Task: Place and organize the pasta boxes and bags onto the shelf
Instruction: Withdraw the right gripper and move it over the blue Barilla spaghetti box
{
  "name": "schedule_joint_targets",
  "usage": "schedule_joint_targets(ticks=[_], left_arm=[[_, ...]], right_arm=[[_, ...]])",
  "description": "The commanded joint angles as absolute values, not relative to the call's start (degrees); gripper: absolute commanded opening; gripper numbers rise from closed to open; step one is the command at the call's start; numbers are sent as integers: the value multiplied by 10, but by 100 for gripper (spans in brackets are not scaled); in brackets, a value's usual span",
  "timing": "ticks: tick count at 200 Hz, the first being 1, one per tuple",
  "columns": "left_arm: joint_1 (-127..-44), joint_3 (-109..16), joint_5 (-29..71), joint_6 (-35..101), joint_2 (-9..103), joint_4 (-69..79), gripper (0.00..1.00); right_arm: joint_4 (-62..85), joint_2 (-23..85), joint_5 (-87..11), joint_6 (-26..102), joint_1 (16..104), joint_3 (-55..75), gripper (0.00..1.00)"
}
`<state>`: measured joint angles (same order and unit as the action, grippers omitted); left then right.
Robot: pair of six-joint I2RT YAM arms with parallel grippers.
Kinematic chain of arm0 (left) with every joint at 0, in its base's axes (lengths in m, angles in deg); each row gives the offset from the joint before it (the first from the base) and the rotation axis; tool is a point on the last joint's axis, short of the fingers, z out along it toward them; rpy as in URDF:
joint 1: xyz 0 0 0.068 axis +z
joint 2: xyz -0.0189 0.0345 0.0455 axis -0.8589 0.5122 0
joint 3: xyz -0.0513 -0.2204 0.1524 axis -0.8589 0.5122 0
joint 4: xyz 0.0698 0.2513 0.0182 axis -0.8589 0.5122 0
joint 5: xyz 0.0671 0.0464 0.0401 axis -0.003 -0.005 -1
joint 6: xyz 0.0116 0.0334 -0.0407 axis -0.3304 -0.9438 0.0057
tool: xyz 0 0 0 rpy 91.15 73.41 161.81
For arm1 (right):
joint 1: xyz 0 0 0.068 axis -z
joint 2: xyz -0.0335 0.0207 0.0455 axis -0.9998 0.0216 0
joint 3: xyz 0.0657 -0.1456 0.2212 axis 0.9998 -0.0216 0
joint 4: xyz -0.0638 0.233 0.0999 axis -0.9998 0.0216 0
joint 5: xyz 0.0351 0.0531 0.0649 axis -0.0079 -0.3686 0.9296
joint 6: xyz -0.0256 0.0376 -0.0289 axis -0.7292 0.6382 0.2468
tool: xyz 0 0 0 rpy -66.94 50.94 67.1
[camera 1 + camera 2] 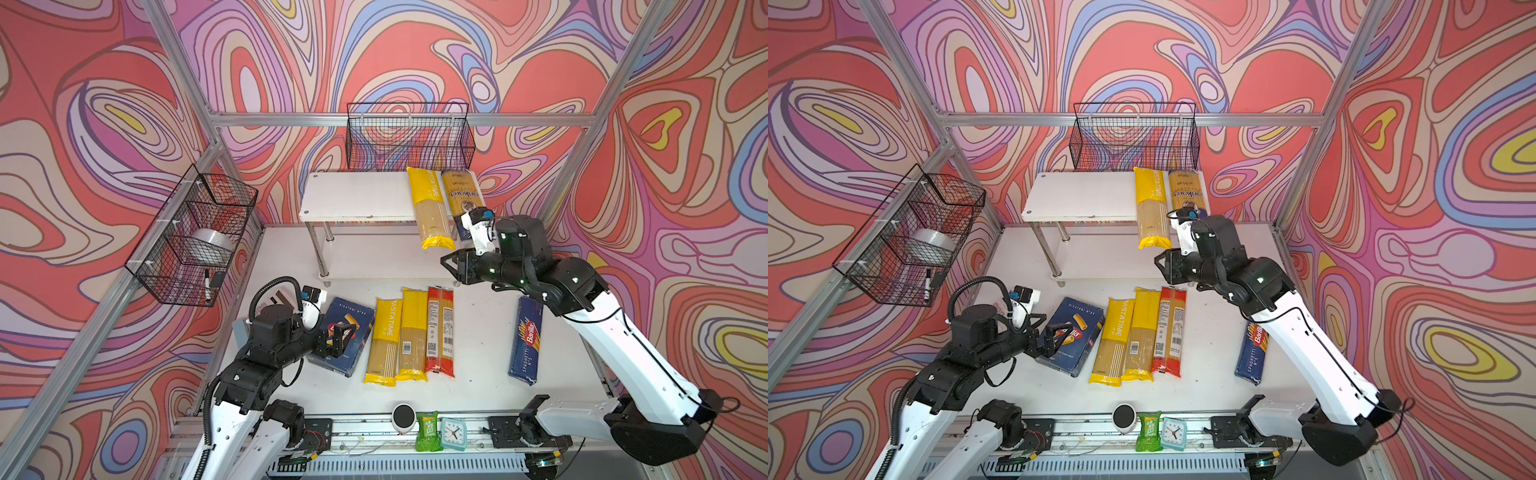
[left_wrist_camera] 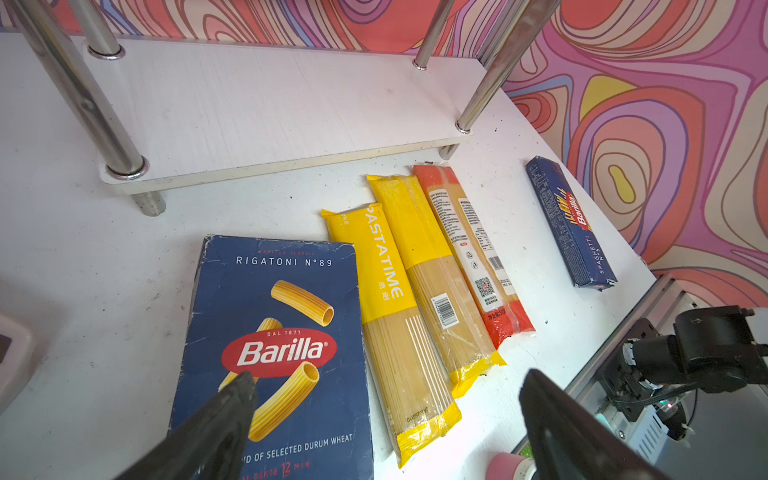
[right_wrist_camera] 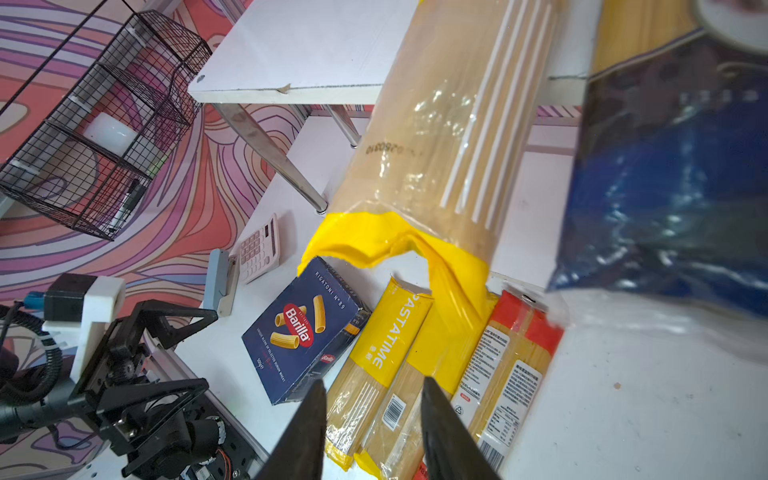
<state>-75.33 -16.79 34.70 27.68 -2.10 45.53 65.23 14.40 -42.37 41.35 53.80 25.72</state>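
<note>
The shelf (image 1: 353, 199) is a white two-tier rack of flat boards with rounded corners on polished chrome tube legs, standing at the back of the matte white worktop (image 1: 478, 332). Two long slim packets lie side by side on the right end of its top board, both jutting past the front edge. One is the overhanging yellow packet (image 1: 428, 208), glossy clear film over pale straight strands. The other is the gold and dark blue packet (image 1: 459, 195) just right of it, its near end hidden behind the right arm's wrist camera in both top views. The right fingers (image 3: 307, 428), black tapered wedges, stand apart with nothing between them, just in front of the yellow packet's crumpled end (its film looks creased and shiny in the right wrist view). Before the shelf, three film packets lie touching in a row: the left yellow packet (image 1: 384, 340), the middle yellow packet (image 1: 411, 332) and the red-ended packet (image 1: 440, 332). Just beside them on the left lies the wide rigatoni box (image 2: 274, 299), flat dark blue cardboard with scuffed edges and a red oval logo. The left fingers (image 2: 224, 415) are spread wide above its near half, holding nothing. The long narrow spaghetti box (image 1: 525, 340) lies flat, well apart to the right.
</note>
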Motion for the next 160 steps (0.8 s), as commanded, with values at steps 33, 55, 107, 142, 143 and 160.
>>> schedule_joint_targets(ticks=[33,55,107,142,143,160], left_arm=[[-755,-182,370,272,-15,456,100],[-755,-179,390,275,-11,446,100],[-755,-170,464,286,4,406,100],[-756,-171,496,304,17,379,100],[-756,-170,497,304,17,378,100],[-756,-162,505,314,16,358,100]], right_arm=[[692,65,-511,455,539,148,39],[716,50,-539,490,539,128,41],[723,-6,-639,550,539,36,46],[725,-4,-706,614,540,-31,47],[725,-3,-707,615,540,-33,47],[706,11,-726,630,545,-67,48]])
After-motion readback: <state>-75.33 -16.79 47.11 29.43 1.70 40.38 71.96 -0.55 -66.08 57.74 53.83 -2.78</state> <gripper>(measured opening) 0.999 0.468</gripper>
